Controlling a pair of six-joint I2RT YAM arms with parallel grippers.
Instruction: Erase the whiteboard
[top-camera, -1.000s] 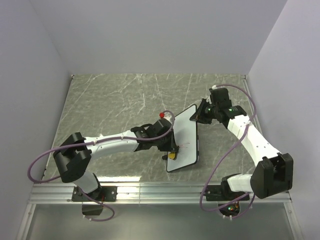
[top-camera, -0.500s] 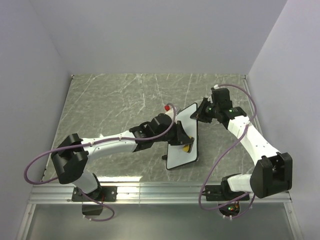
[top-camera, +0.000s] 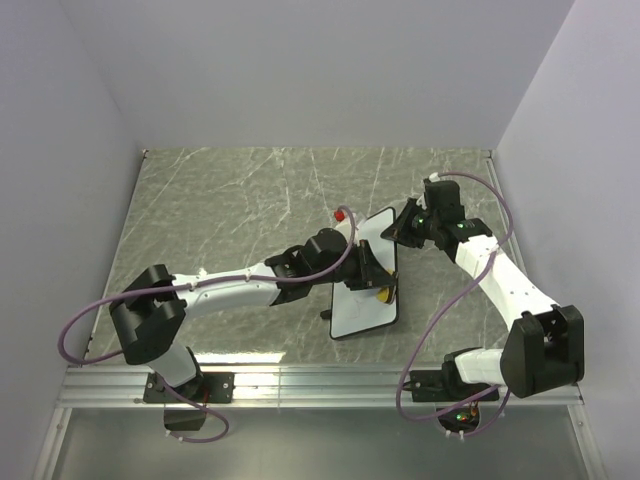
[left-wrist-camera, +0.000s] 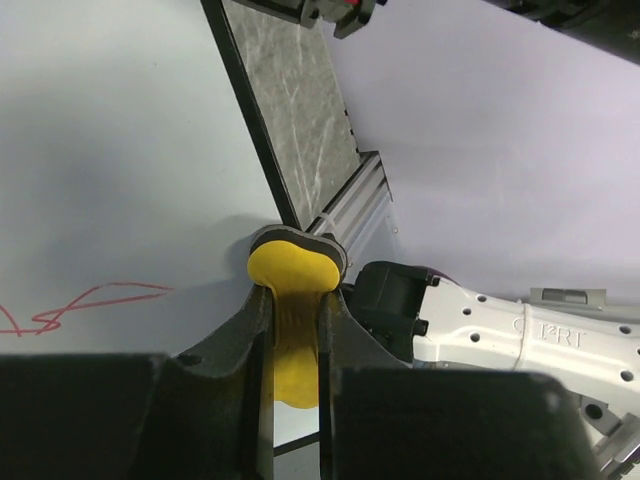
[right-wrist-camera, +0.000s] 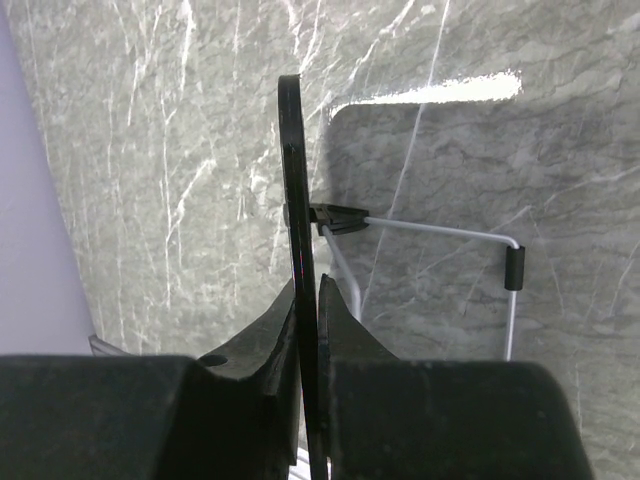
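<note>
Both jaws clamped: left on eraser (left-wrist-camera: 288, 268), right on whiteboard (top-camera: 362, 312) rim.
We see scribble (left-wrist-camera: 100, 289) on the whiteboard.

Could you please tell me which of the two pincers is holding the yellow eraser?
The left pincer: it grips the yellow eraser against the whiteboard, whereas the right pincer clamps the board's edge.

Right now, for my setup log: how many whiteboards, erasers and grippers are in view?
whiteboard: 1
yellow eraser: 1
grippers: 2, the left gripper and the right gripper
Total: 4
</note>
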